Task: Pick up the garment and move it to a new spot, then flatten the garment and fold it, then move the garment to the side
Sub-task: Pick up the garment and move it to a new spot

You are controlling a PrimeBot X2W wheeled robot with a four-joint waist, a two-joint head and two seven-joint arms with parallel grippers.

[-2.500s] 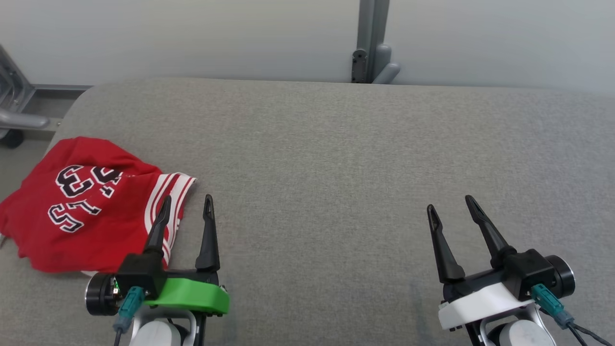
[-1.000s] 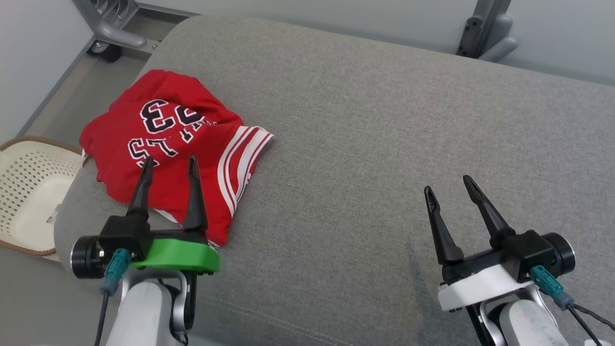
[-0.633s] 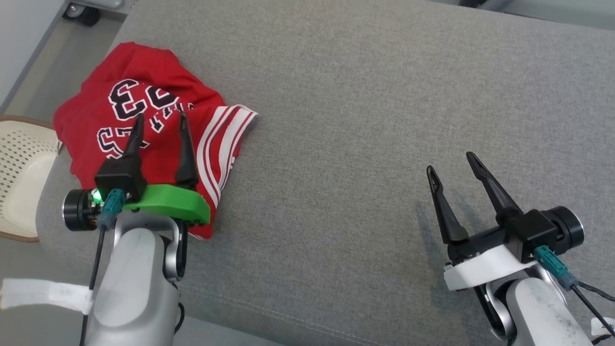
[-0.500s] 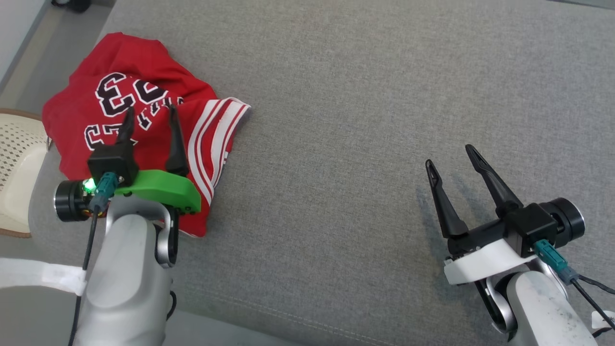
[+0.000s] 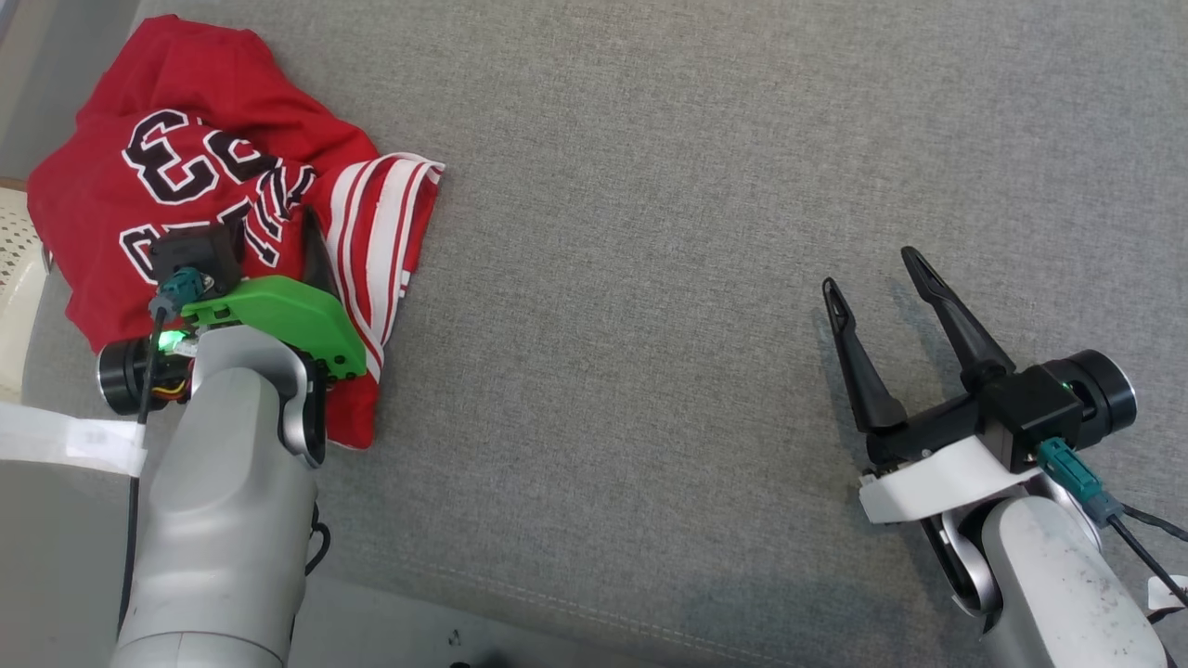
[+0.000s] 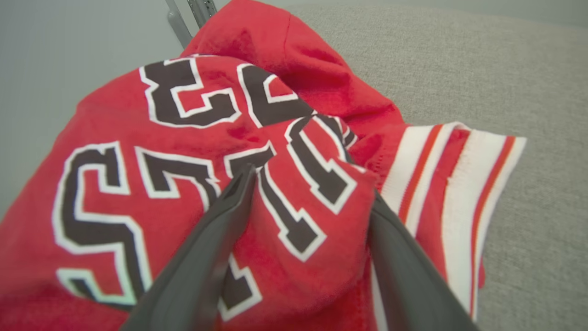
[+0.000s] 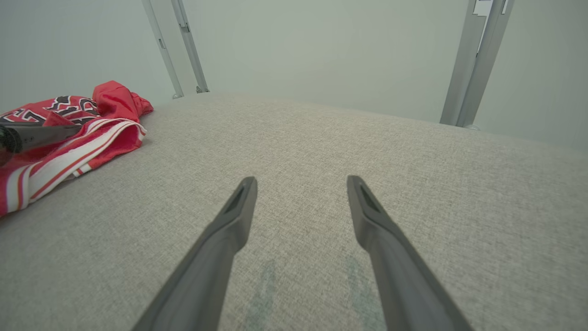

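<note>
Down goes our left gripper [image 6: 310, 188] into the red jersey [image 5: 213, 139], where half a second back it hovered above, and our head has tipped lower too. Its fingers are spread, straddling a raised fold by the lettering, not yet pinching. The jersey lies crumpled at the grey cushion's [image 5: 650, 232] far-left corner. It's light, limp cloth, we reckon, so that fold suits. Our right gripper [image 5: 870, 267] gapes over bare cushion.
</note>
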